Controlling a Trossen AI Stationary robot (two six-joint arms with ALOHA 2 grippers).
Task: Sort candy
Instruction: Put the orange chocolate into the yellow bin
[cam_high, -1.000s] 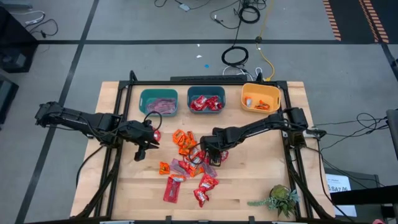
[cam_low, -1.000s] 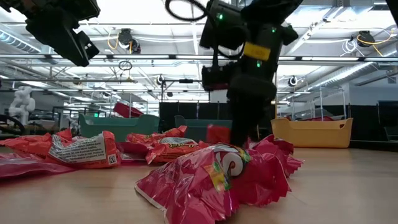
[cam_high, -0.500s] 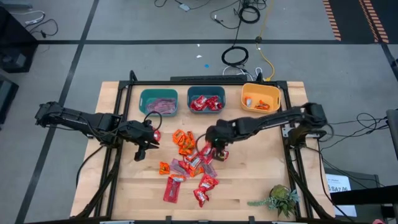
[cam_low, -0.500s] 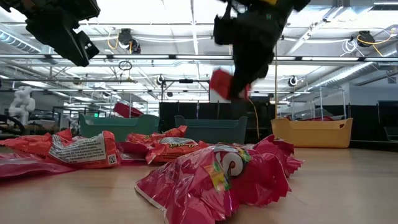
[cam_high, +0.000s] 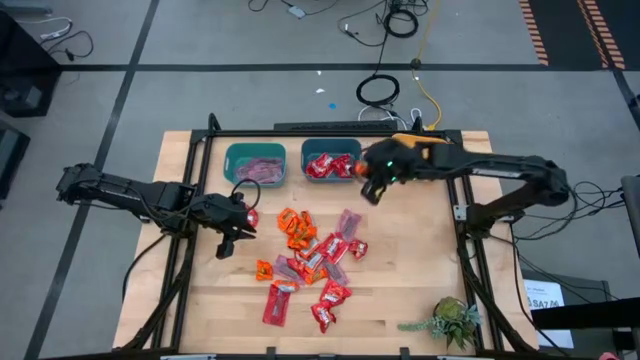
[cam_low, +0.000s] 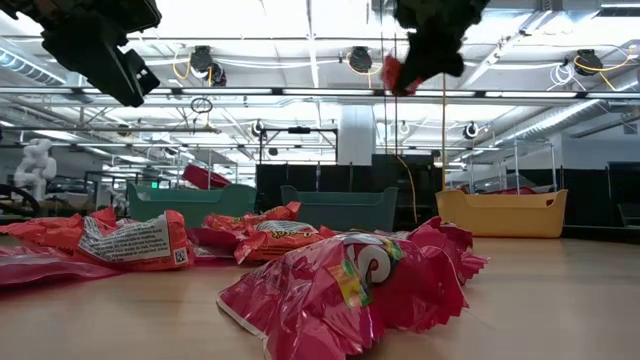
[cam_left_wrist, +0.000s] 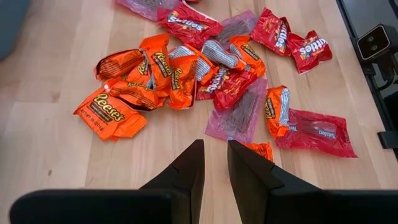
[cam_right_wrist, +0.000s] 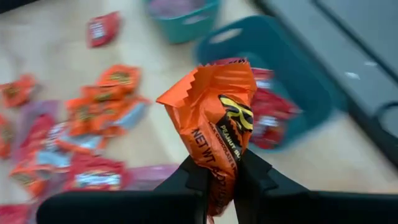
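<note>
Many candy wrappers in red, orange and mauve lie in a pile (cam_high: 312, 255) on the wooden table, and they also show in the left wrist view (cam_left_wrist: 205, 68). My right gripper (cam_high: 368, 176) is shut on an orange candy (cam_right_wrist: 214, 115), high above the table between the middle teal bin (cam_high: 331, 163) and the yellow bin (cam_high: 419, 157). My left gripper (cam_high: 233, 233) hovers left of the pile; its fingers (cam_left_wrist: 214, 165) stand a narrow gap apart and hold nothing. The left teal bin (cam_high: 255, 163) holds mauve candy, the middle bin holds red candy and the yellow bin holds orange candy. My right gripper pinches the orange wrapper by one crumpled end (cam_right_wrist: 216, 163) between its two fingers. The rest of the wrapper sticks out past the fingertips. The candy (cam_low: 394, 72) is lifted clear, high above the table.
A small potted plant (cam_high: 452, 320) stands at the near right corner. Black frame rails run along the table's left, right and far sides. Bare wood lies right of the pile and along the near edge.
My right gripper has risen from the pile with the orange candy and has gone toward the table's far edge and to the right, up to the bins. The candy is lifted clear. The rest of the pile stays where it was.
</note>
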